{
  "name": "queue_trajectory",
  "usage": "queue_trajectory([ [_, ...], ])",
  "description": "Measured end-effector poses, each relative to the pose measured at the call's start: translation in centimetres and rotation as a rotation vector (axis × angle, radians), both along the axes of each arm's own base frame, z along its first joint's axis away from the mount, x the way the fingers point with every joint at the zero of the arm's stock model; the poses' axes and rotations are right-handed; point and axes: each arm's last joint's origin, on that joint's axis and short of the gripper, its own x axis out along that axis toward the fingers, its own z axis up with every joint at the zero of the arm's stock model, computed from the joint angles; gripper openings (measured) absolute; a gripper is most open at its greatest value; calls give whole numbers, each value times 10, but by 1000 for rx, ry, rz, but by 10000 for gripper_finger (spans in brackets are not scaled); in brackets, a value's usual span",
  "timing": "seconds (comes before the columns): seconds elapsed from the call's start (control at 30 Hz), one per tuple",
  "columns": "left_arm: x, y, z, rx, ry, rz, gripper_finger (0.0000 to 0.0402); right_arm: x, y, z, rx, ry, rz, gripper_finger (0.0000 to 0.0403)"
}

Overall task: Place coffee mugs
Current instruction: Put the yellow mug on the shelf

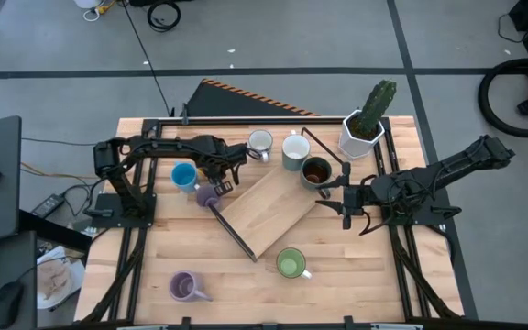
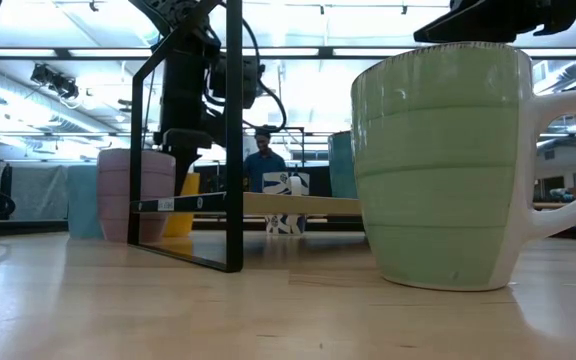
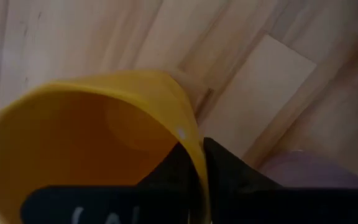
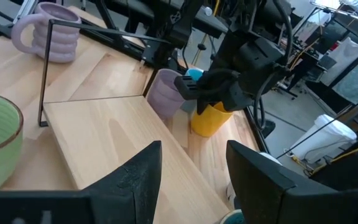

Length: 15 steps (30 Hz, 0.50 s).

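My left gripper (image 1: 225, 174) points down over a yellow mug (image 4: 209, 119) and is shut on its rim. The mug stands beside a lilac mug (image 1: 207, 194) and a blue mug (image 1: 183, 175), left of the wooden shelf board (image 1: 269, 209). A white mug (image 1: 259, 144), a pale grey mug (image 1: 293, 152) and a dark brown mug (image 1: 316, 171) stand at the board's far end. A green mug (image 1: 291, 264) and a second lilac mug (image 1: 185, 287) stand near the front. My right gripper (image 1: 346, 198) hovers open right of the board, holding nothing. My left gripper pinches the yellow mug's rim (image 3: 196, 149), with one finger (image 3: 169, 171) inside the mug and the other finger (image 3: 232, 171) outside its wall. The fingers come from above, pointing down. The mug is upright, and its base looks to be on the table.
A white angular pot with a green cactus (image 1: 367, 124) stands at the far right corner. A black metal frame (image 2: 233, 130) rises at the board's edge. A person (image 2: 264, 160) shows in the room beyond the table. There is bare tabletop (image 1: 374, 275) at the front right.
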Motion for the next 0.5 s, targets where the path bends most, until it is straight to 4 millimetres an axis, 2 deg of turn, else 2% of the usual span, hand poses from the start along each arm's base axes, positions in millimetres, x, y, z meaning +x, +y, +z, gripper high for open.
queue_trajectory([
  [0.2,0,-1,5,7,-5,-4,30,0,0,-1,2,5,-3,186],
  [0.5,12,3,32,34,-61,-15,29,0,0,-1,-2,9,-5,186],
])
